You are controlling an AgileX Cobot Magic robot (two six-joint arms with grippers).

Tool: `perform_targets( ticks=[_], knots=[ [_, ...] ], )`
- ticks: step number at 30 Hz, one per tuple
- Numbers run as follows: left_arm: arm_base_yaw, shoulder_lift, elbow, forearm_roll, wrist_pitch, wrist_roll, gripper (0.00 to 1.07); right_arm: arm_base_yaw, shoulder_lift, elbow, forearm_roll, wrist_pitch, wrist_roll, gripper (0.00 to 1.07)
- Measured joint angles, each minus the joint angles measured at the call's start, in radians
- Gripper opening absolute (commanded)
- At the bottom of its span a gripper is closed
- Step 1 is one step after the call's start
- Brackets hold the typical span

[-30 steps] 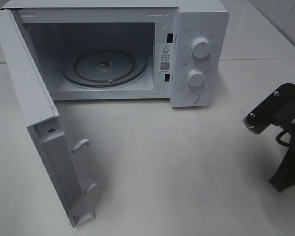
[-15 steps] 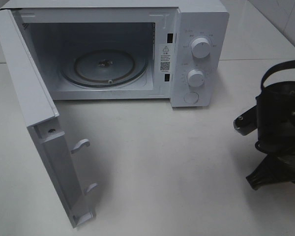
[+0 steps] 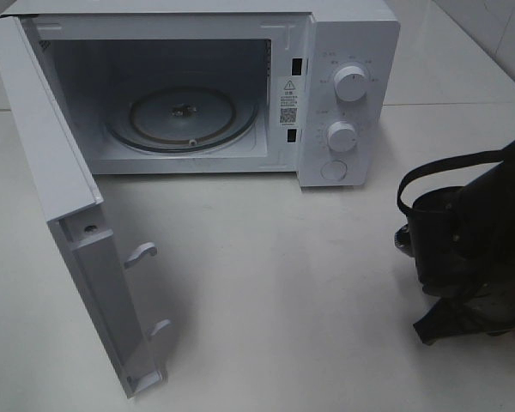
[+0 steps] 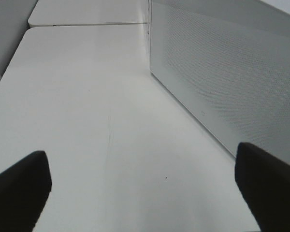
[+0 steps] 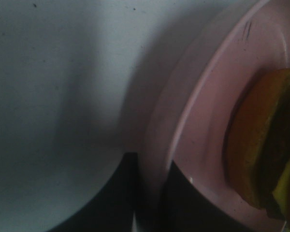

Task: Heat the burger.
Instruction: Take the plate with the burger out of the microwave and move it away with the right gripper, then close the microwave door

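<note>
In the right wrist view the burger [image 5: 261,145] shows only partly: a brown bun side and a bit of yellow cheese, sitting on a round pink plate [image 5: 203,101]. My right gripper [image 5: 150,195] is shut on the plate's rim, one dark finger on each side. From the exterior high view only the black right arm [image 3: 468,249] and a sliver of the plate show, at the right edge over the table; the burger is out of view there. My left gripper [image 4: 142,193] is open above the bare table, with both fingertips [image 4: 19,188] wide apart and nothing between them.
The white microwave [image 3: 348,34] stands at the back, its door [image 3: 69,197] swung open to the left and the glass turntable [image 3: 182,116] bare. The door's outer panel [image 4: 222,72] is close beside the left gripper. White table [image 3: 283,283] lies in front.
The right arm has turned and come further into the exterior high view from the right edge, lower and a little leftward. Microwave and door have not moved.
</note>
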Motion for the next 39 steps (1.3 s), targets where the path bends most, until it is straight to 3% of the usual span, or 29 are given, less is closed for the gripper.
perform_targets(
  ticks=[8,11,12,13,15,22,32,39],
  knots=[
    [0.0,0.0,0.0,0.0,0.0,0.0,0.98,0.0,0.068,0.0,-0.056,-0.008,0.082,0.13],
    [0.0,0.0,0.0,0.0,0.0,0.0,0.98,0.0,0.071,0.0,-0.066,0.002,0.088,0.23],
    [0.0,0.0,0.0,0.0,0.0,0.0,0.98,0.0,0.071,-0.001,-0.079,0.018,0.092,0.32],
    [0.0,0.0,0.0,0.0,0.0,0.0,0.98,0.0,0.071,-0.001,-0.079,0.018,0.092,0.32],
    [0.0,0.0,0.0,0.0,0.0,0.0,0.98,0.0,0.071,-0.001,-0.082,0.021,0.089,0.46],
    [0.0,0.0,0.0,0.0,0.0,0.0,0.98,0.0,-0.009,0.0,-0.056,0.007,0.036,0.57],
    [0.0,0.0,0.0,0.0,0.0,0.0,0.98,0.0,-0.273,-0.005,0.154,-0.212,-0.274,0.59],
    [0.0,0.0,0.0,0.0,0.0,0.0,0.98,0.0,-0.398,-0.005,0.274,-0.279,-0.467,0.79]
  ],
)
